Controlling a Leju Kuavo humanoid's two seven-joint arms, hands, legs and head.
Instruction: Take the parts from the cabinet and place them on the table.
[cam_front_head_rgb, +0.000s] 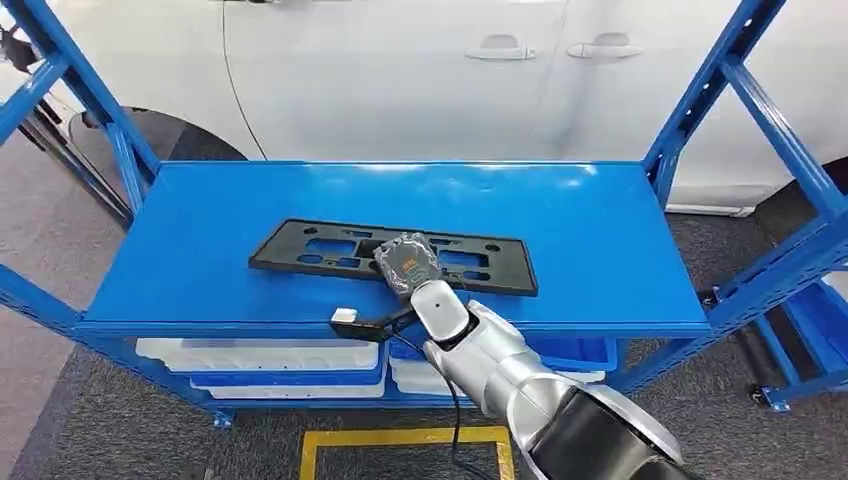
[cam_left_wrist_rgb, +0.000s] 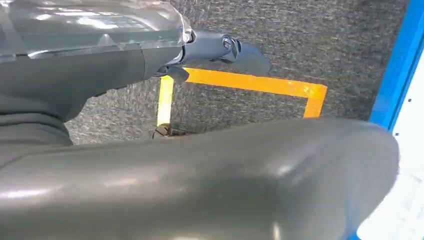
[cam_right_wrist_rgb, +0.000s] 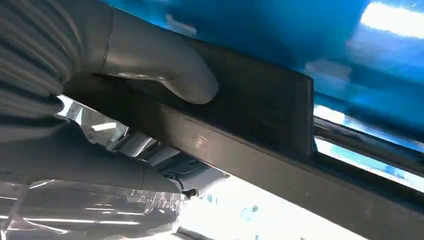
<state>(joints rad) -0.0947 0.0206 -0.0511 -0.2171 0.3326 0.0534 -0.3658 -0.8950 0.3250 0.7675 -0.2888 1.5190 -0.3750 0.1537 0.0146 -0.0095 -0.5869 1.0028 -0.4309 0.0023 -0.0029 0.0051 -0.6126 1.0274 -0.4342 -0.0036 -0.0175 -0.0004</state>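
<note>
Blue shelf top (cam_front_head_rgb: 200, 250) under flat black slotted frame (cam_front_head_rgb: 320, 245), right-hand fingers (cam_right_wrist_rgb: 170, 75) around it.

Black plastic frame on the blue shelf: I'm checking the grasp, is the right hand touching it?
Touching. The right wrist view shows the right hand's thumb pressed flat on the black frame.

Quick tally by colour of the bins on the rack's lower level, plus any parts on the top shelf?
Black parts on the blue top shelf: 1, the long black frame, which the right hand grips.
White bins below: at least 2 in the head view.
Blue bins below: 1.
Total: 4 that show.
</note>
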